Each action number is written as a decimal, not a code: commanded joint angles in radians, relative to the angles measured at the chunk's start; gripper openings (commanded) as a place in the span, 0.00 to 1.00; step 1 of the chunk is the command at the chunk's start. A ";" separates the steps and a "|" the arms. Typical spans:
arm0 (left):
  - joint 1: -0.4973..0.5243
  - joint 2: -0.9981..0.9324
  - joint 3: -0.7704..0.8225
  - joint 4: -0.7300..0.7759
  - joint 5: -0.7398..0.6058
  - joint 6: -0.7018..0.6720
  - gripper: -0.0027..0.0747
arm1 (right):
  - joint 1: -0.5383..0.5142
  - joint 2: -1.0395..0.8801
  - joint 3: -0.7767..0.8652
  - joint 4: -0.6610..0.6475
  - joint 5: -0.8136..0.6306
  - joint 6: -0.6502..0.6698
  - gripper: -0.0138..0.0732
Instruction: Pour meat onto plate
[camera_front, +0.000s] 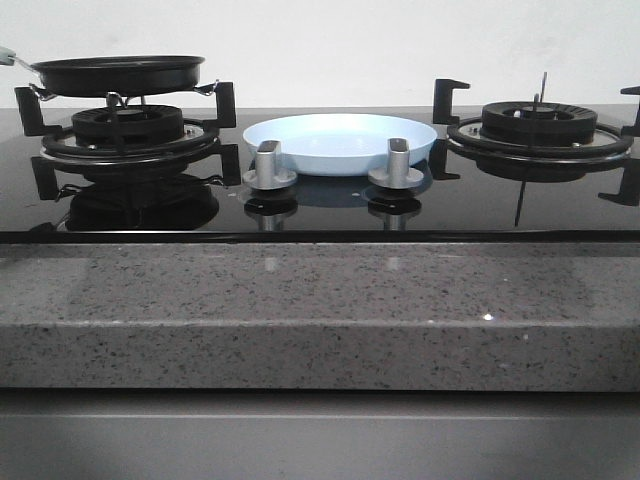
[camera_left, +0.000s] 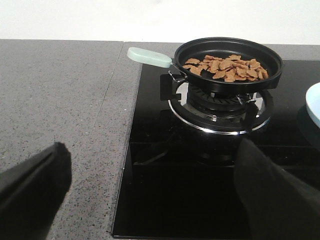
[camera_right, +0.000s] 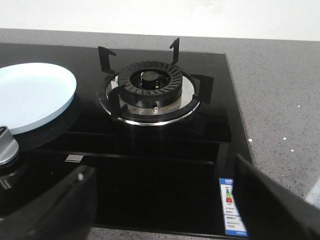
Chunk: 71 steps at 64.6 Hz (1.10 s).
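The meat (camera_left: 225, 68) is a heap of tan chunks in a black frying pan (camera_left: 227, 62) with a pale-green handle (camera_left: 149, 57). The pan (camera_front: 118, 74) stands on the left burner. The pale-blue plate (camera_front: 340, 142) lies empty on the hob between the two burners, behind the knobs; it also shows in the right wrist view (camera_right: 32, 95) and its rim in the left wrist view (camera_left: 314, 104). My left gripper (camera_left: 150, 172) is open and empty, in front of the pan, over the hob's left edge. My right gripper (camera_right: 160, 187) is open and empty, in front of the right burner.
The black glass hob (camera_front: 320, 205) sits in a grey speckled counter (camera_front: 320, 310). Two silver knobs (camera_front: 268, 165) (camera_front: 396, 165) stand in front of the plate. The right burner (camera_right: 150, 87) has raised black pan supports. A sticker (camera_right: 231, 205) lies at the hob's front right corner.
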<state>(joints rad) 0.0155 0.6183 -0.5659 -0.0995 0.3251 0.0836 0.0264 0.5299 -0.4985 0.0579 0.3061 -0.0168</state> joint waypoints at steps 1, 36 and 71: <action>-0.004 0.004 -0.027 -0.010 -0.090 -0.011 0.87 | -0.005 0.008 -0.032 -0.006 -0.088 0.000 0.90; -0.004 0.004 -0.025 -0.010 -0.088 -0.011 0.64 | 0.004 0.374 -0.306 0.048 0.024 0.000 0.90; -0.004 0.004 -0.025 -0.010 -0.088 -0.011 0.63 | 0.185 1.067 -1.032 0.056 0.448 -0.006 0.89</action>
<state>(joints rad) 0.0155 0.6183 -0.5639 -0.0995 0.3214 0.0836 0.1992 1.5515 -1.4028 0.1057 0.7305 -0.0168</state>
